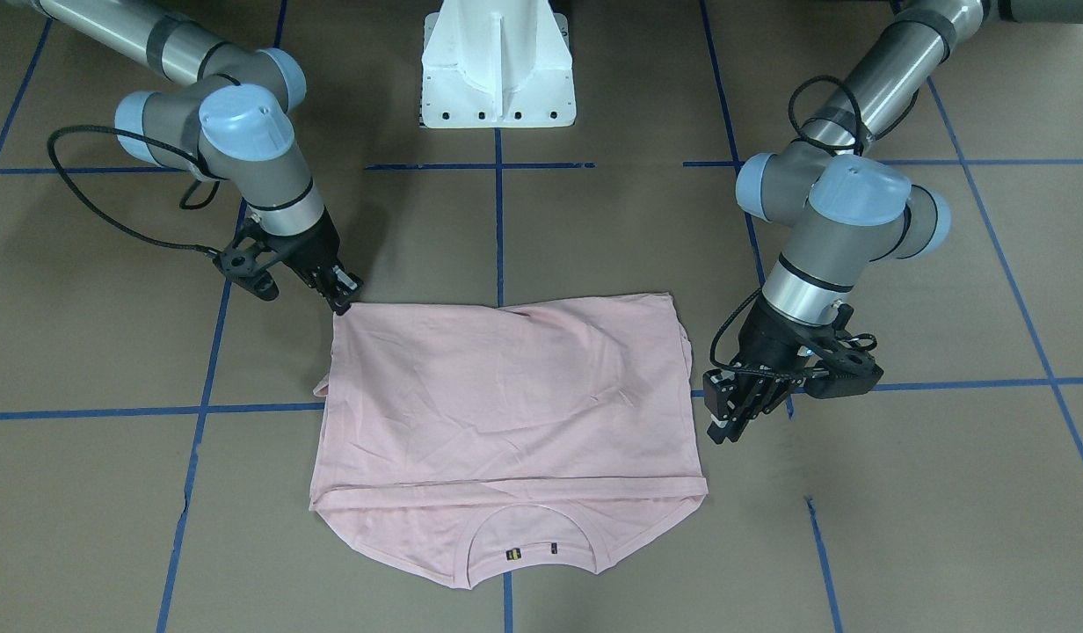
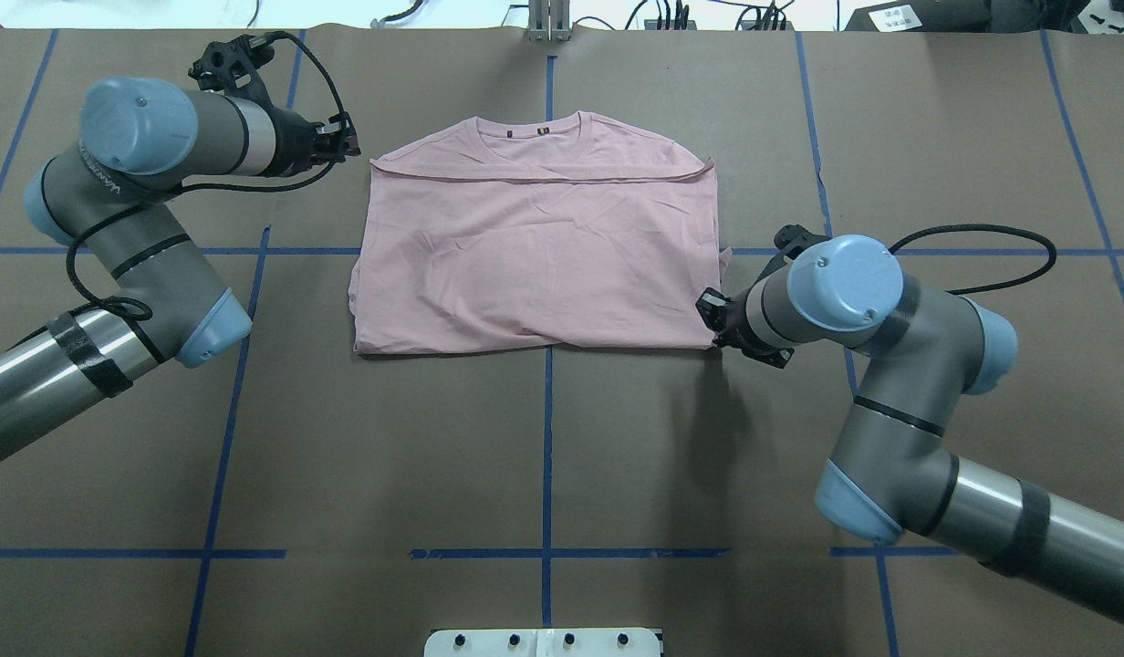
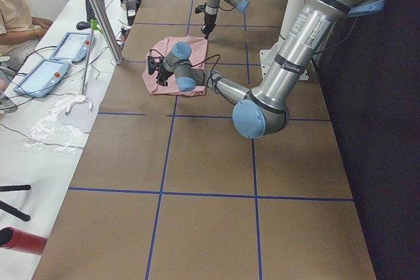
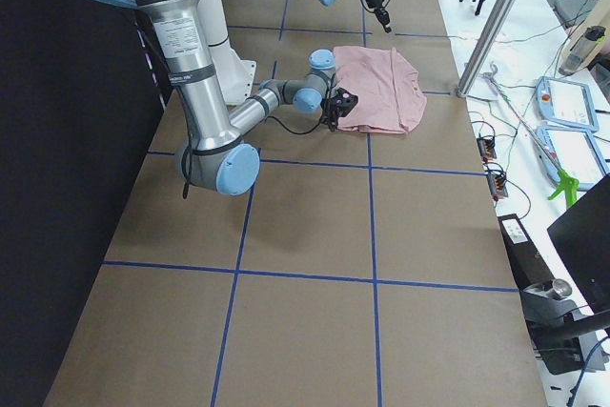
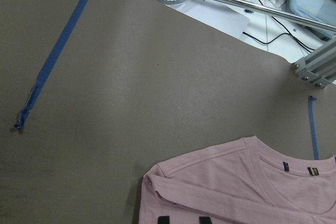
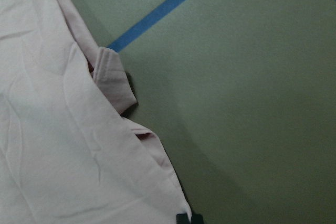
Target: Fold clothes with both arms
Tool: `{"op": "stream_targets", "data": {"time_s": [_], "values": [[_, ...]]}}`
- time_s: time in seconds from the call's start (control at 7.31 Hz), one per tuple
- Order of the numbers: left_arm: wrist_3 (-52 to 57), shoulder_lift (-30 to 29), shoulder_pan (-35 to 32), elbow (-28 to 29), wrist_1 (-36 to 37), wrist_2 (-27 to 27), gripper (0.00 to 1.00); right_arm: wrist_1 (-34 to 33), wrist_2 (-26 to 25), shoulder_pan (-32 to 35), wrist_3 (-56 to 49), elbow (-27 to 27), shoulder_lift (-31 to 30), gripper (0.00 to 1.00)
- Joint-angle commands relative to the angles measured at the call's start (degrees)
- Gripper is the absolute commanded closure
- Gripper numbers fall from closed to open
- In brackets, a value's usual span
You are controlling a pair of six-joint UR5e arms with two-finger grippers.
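- The T-shirt [image 2: 535, 255] lies flat on the counter [image 2: 544, 456], already doubled once. Its hem edge has been carried up to just short of the collar [image 2: 528, 128], the plain side is up, and no print shows. I judge this the pause between folds, with a second fold yet to make.
- The left hand [image 1: 728, 420] hangs just beside the shirt's shoulder end. Its fingers are a little apart and hold nothing, and the shoulder and collar lie just beyond its tips in its wrist view.
- The right hand [image 1: 342, 301] is down at the diagonally opposite corner, on the folded edge. Its fingers are drawn close together and the corner reaches right to their tips. The cloth is pinched between them.
- Next, the right hand alone likely needs to keep a firm hold through both layers at its own corner. It must then pull and turn the shirt along the counter with the layers in step, or the layers will slide and the small flap poking out beside the right hand will drag loose.
- The counter is brown sheeting marked off in squares by blue tape [image 2: 546, 438], flat and matte.
- The white pedestal [image 1: 497, 70] stands behind both hands.
- Past the counter's far edge from the robot runs a white bench with tablets [image 3: 42, 73] and cables. An operator [image 3: 16, 4] sits there, beside an aluminium post [image 3: 98, 11].
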Motion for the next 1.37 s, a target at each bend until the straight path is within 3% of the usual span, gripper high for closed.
{"op": "stream_targets", "data": {"time_s": [0.0,0.27,0.41,0.68,0.82,1.09,1.23], "values": [[-0.19,-0.38,0.0,-0.31,0.0,-0.29,0.69,-0.37,-0.03,-5.82,3.62,11.42,-9.05,1.0],[-0.19,0.4,0.09,-4.06,0.09,-1.51,0.67,-0.55,0.5,-15.13,6.1,24.42,-18.1,1.0],[-0.72,0.67,0.18,-5.13,0.09,-7.26,0.61,-0.55,0.5,-20.83,10.12,26.92,-19.01,1.0],[-3.52,1.11,0.27,-6.46,0.18,-9.69,0.53,-0.46,0.5,-29.81,11.66,27.82,-19.28,1.0],[-6.75,2.85,0.35,-9.42,0.96,-12.39,0.53,-0.55,0.15,-30.38,12.26,27.91,-19.29,0.04],[-15.18,9.34,5.95,-19.68,3.84,-11.9,0.53,-0.46,0.41,-25.32,12.36,29.91,-19.29,0.0],[-18.44,11.2,10.68,-24.61,9.96,-7.28,0.53,-0.46,0.67,-20.15,12.18,31.5,-19.11,0.0]]}}
